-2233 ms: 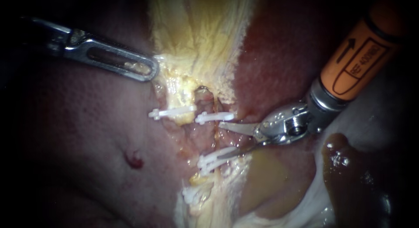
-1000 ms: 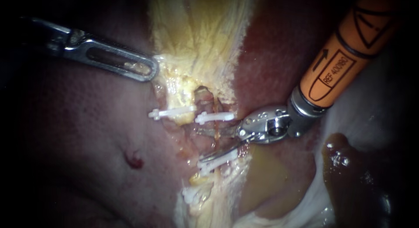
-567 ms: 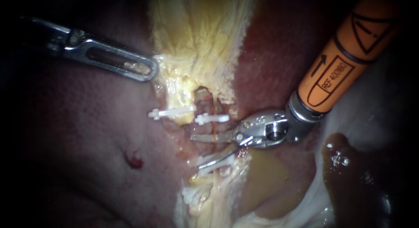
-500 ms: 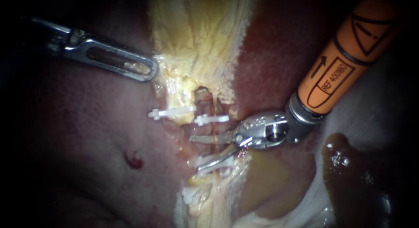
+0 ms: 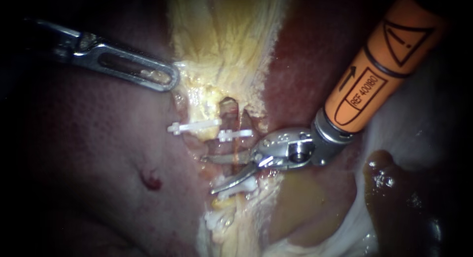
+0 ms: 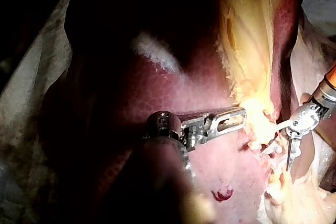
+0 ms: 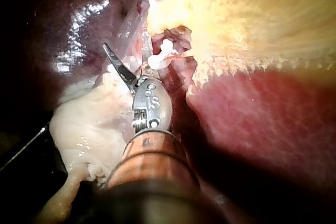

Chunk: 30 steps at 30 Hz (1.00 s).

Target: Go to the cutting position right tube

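two instruments: the left instrument (image 5: 165, 80) and the right instrument (image 5: 209, 174). four white clips (image 5: 193, 126): two beyond the right instrument's upper blade, two by its lower blade.

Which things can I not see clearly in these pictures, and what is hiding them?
Endoscope view: whether the open blades of the right instrument touch the right tube; the upper blade and the tube overlap, and depth does not show.
Endoscope view: the shaft of the left instrument, lost in darkness.
Left wrist view: the right instrument's shaft, cut off by the picture's edge.
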Available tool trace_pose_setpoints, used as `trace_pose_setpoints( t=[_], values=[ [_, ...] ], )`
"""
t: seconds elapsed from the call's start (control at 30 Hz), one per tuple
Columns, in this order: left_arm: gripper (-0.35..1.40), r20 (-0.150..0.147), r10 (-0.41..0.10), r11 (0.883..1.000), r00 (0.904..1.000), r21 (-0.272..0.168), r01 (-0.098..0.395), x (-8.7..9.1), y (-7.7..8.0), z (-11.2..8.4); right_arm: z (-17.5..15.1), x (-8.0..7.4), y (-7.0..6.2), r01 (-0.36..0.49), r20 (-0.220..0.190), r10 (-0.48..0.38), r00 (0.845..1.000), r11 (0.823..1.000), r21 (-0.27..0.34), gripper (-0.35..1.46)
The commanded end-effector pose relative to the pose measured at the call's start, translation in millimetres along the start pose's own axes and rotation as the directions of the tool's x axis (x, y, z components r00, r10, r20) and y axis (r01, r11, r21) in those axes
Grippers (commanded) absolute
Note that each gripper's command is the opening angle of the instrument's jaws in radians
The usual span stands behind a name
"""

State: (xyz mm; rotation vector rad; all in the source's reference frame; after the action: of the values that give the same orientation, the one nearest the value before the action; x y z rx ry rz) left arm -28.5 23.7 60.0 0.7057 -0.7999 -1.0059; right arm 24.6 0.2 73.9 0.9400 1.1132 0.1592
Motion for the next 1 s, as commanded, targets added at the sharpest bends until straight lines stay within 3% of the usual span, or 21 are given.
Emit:
trace_pose_setpoints(
  t=[0.03, 0.43, 0.77, 1.0],
  values=[
    [-0.35, 0.0, -0.001, 1.0, 1.0, 0.0, 0.001, 0.0, 0.0, 0.0, 0.1, 0.0, 0.0, -0.002, -0.004, 0.002, 1.0, 1.0, -0.003, 1.37],
    [-0.35, 0.0, -0.001, 1.0, 1.0, 0.0, 0.001, 0.0, 0.0, 0.0, 0.4, 0.5, 0.3, -0.015, -0.025, 0.015, 1.0, 1.0, -0.015, 1.39],
    [-0.35, 0.0, 0.0, 1.0, 1.0, 0.0, 0.0, 0.0, 0.0, -0.1, -0.1, 2.4, -1.6, -0.019, -0.081, 0.02, 0.996, 1.0, 0.014, 1.41],
    [-0.35, 0.0, 0.0, 1.0, 1.0, 0.0, 0.0, 0.0, 0.0, -0.1, -0.2, 3.2, -2.4, -0.02, -0.091, 0.022, 0.996, 1.0, 0.021, 1.41]
  ],
)
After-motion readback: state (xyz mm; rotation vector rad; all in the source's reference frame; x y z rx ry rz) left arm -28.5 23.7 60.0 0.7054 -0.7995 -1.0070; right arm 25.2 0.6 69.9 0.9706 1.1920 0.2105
